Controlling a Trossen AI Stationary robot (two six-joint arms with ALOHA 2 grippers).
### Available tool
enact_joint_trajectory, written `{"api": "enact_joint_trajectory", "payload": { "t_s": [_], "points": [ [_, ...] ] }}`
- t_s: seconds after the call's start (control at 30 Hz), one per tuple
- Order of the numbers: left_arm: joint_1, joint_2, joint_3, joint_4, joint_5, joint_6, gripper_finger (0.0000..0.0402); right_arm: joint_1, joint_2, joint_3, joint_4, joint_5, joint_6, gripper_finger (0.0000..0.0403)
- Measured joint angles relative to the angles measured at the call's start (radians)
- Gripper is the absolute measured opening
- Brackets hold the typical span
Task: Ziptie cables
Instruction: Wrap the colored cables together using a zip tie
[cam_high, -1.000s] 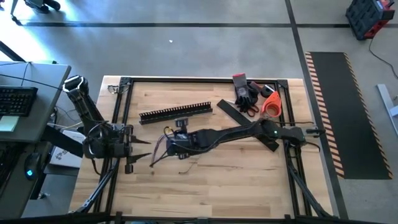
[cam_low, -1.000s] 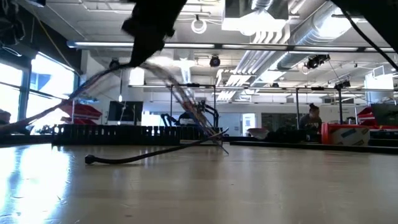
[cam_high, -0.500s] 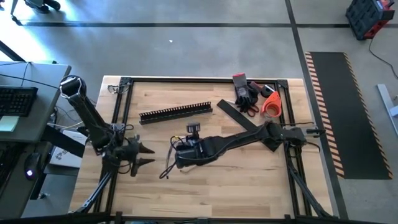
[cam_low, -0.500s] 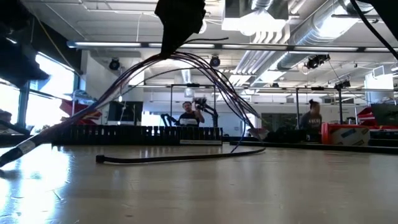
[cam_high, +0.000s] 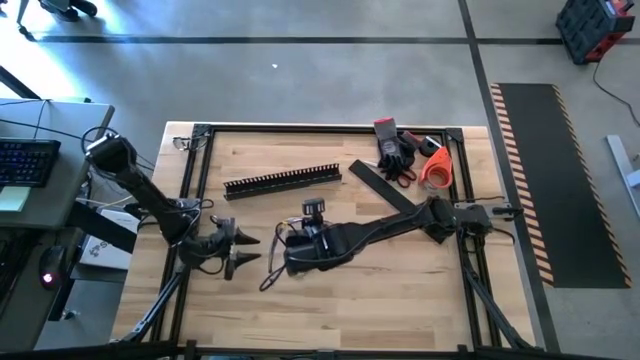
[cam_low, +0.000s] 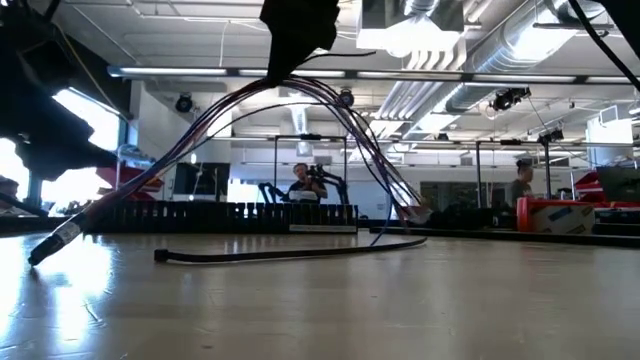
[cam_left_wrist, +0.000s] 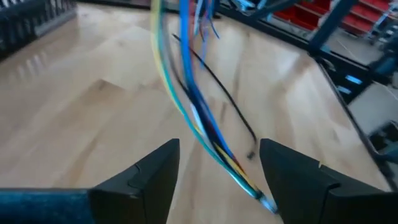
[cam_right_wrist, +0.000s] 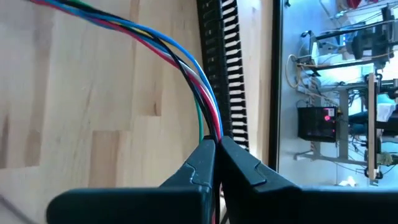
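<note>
The cables (cam_right_wrist: 180, 59) are hanging as a coloured bundle from the right gripper (cam_right_wrist: 217, 155), which is pinching them between fingers pressed tight together, above the middle of the desk (cam_high: 380, 300). In the low view the strands (cam_low: 300, 105) are arching down from that gripper on both sides, their free ends trailing onto the wood. Holding the bundle raised is probably meant to gather the strands into one cord and leave room to work round them.

The left gripper (cam_left_wrist: 217, 174) is sitting low near the desk's left edge, jaws spread, with the drooping cable ends (cam_left_wrist: 199, 118) hanging just beyond its fingertips (cam_left_wrist: 152, 171); not closed on anything. Judgement: it is lining up to take the loose end so the bundle can be drawn taut between the two arms.

A thin black tie-like strip (cam_low: 280, 254) is lying flat on the desk under the arch, apart from both grippers; whether it is the ziptie I cannot tell for certain. No tie is round the bundle yet, so the task reads as early.

The slotted comb rail (cam_high: 283, 181) is lying toward the far edge, well apart from the bundle. Gloves (cam_high: 395, 150) and an orange item (cam_high: 436, 168) are sitting at the far right corner, unused. People are visible in the room beyond.
</note>
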Motion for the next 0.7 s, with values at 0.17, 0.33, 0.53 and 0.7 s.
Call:
{"api": "enact_joint_trajectory", "payload": {
  "t_s": [0.17, 0.33, 0.53, 0.7],
  "points": [
    [0.105, 0.107, 0.000, 0.194, 0.105, 0.099, 0.0229, 0.009, 0.000, 0.000, -0.039, 0.007, 0.053, 0.0000],
    [0.228, 0.234, 0.013, 0.296, 0.251, 0.112, 0.0235, 0.025, 0.000, 0.000, -0.056, 0.038, 0.068, 0.0000],
    [0.339, 0.394, 0.101, 0.336, 0.376, 0.146, 0.0235, 0.044, 0.000, 0.000, -0.079, 0.052, 0.111, 0.0000],
    [0.404, 0.498, 0.204, 0.339, 0.548, 0.209, 0.0233, 0.056, 0.000, 0.000, -0.108, 0.057, 0.145, 0.0000]
  ]
}}
